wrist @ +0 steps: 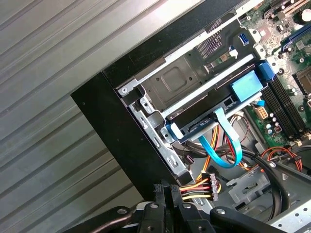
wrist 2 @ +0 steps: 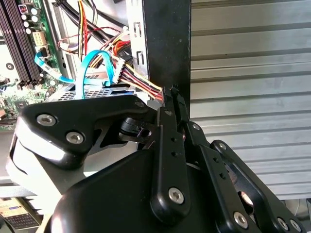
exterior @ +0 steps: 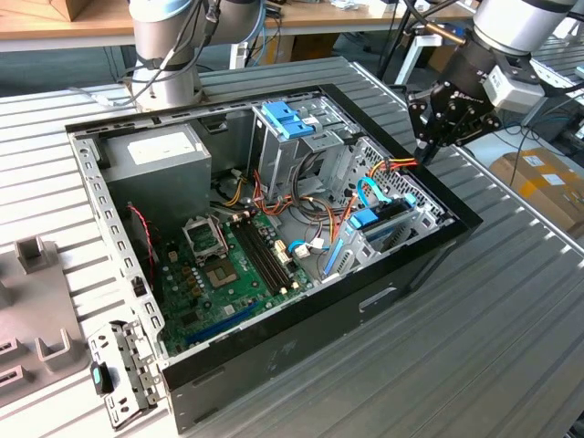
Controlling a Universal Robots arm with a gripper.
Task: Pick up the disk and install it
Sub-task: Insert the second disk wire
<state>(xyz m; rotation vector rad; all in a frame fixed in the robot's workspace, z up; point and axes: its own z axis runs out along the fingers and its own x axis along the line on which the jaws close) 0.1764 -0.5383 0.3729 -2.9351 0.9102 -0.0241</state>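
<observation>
The disk [exterior: 381,226] lies edge-on in the metal drive bay at the case corner on the exterior view's right, its blue label part showing. In the first wrist view the disk [wrist: 214,108] is a dark flat slab under the bay's metal plate, with a blue clip beside it and a light-blue cable [wrist: 224,145] curving away from its end. My gripper [exterior: 425,151] hangs above the case's black rim, just outside that corner and apart from the disk. Both wrist views show its fingers nearly together: gripper [wrist 2: 171,91], gripper [wrist: 166,187], closed on coloured wires.
The open computer case [exterior: 274,351] lies on a ribbed metal table [exterior: 493,338]. Inside are a motherboard [exterior: 228,274], a grey power supply [exterior: 160,155], a cage with a blue top [exterior: 290,119] and coloured wires [wrist: 199,188] held between my fingertips. Grey fixtures [exterior: 41,310] stand on the exterior view's left.
</observation>
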